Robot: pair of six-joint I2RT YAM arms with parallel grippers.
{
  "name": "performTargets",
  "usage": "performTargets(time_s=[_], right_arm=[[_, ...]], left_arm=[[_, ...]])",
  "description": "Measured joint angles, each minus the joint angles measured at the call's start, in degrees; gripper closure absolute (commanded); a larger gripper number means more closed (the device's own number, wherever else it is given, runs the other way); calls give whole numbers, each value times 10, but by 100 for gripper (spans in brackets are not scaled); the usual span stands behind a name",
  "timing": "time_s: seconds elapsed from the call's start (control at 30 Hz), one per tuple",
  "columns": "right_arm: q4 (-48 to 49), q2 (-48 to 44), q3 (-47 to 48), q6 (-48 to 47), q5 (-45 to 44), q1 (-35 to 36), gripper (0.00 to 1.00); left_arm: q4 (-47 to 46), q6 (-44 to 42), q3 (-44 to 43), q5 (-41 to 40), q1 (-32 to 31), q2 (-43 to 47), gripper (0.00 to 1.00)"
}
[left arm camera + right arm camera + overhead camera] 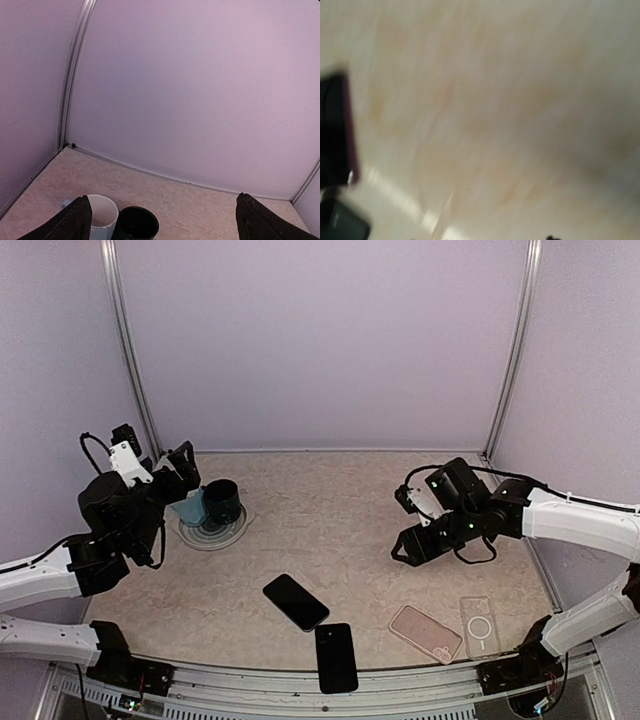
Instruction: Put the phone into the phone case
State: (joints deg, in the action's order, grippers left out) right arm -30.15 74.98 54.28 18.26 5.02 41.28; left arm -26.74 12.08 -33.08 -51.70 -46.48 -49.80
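Observation:
A black phone (pixel 296 601) lies face up on the table near the front middle. A second black slab (pixel 336 657), phone or case, lies at the front edge. A pink case (pixel 425 632) and a clear case (pixel 480 626) lie side by side at the front right. My left gripper (pixel 185 475) is open and empty, held above the cups at the left; its fingers (pixel 75 220) stand wide apart. My right gripper (pixel 408 546) hovers right of centre, above and behind the cases. The right wrist view is blurred; a dark phone edge (pixel 335 130) shows at its left.
A light blue cup (pixel 102 215) and a black cup (pixel 222 502) stand on a round coaster at the left, just under my left gripper. Walls with metal posts close off the back and both sides. A rail runs along the front edge.

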Motion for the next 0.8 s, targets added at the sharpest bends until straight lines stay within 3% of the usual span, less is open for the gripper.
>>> performTargets(time_s=[0.2, 0.43, 0.53, 0.7, 0.77, 0.8], right_arm=[[-96, -1, -21, 91, -15, 65, 38], [-141, 103, -50, 117, -23, 85, 39], [-145, 105, -70, 118, -22, 87, 40], [-110, 120, -89, 106, -12, 88, 65], [-101, 129, -84, 102, -17, 88, 79], [-99, 133, -79, 100, -18, 88, 91]], left_arm=[[33, -10, -21, 72, -45, -24, 1], [55, -21, -64, 154, -64, -99, 1], [60, -24, -68, 188, -66, -113, 1], [62, -30, -68, 225, -67, -115, 1], [68, -32, -70, 229, -67, -114, 1], [71, -33, -71, 230, -67, -113, 1]])
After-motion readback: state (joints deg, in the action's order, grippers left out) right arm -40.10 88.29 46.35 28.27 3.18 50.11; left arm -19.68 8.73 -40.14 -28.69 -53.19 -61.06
